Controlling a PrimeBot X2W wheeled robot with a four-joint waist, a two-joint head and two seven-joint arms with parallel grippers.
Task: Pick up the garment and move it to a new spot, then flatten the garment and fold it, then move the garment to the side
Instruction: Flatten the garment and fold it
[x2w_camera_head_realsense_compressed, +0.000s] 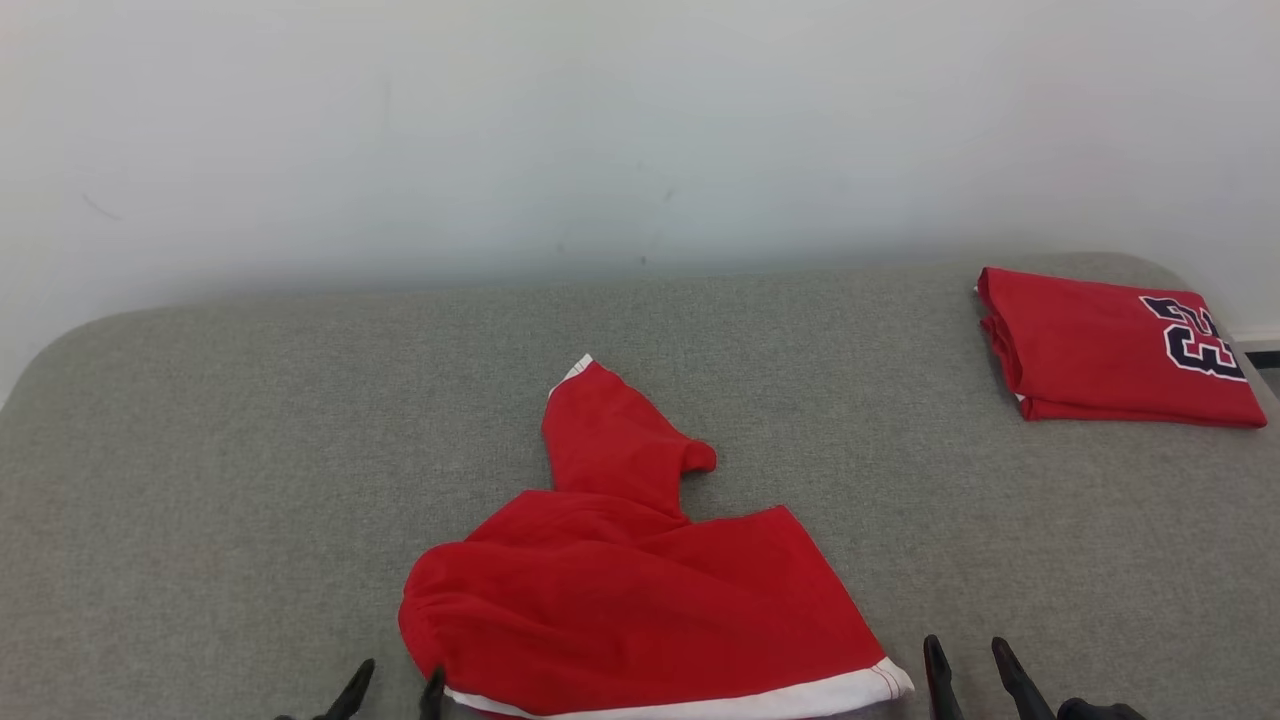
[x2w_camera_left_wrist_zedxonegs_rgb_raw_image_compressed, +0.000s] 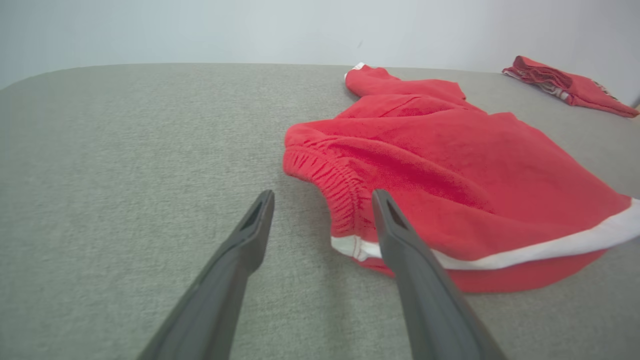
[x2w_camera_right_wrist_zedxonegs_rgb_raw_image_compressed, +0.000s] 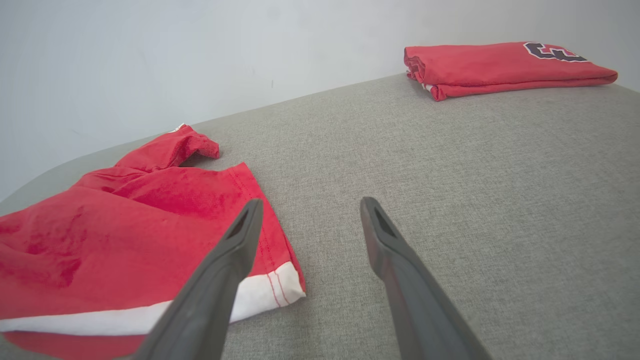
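I am holding my left tool and right tool open, flanking the limp, light red garment crumpled on the desk, judging its white-hemmed near corners best for pinching.

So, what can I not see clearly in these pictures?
- Head view: the bottom edge cuts off the near hem of the garment.
- Right wrist view: the lettering on the folded red garment runs over its far fold, partly hidden.
- Left wrist view: the same lettering is too small to read.
- All views: the garment's underside, under its own folds.
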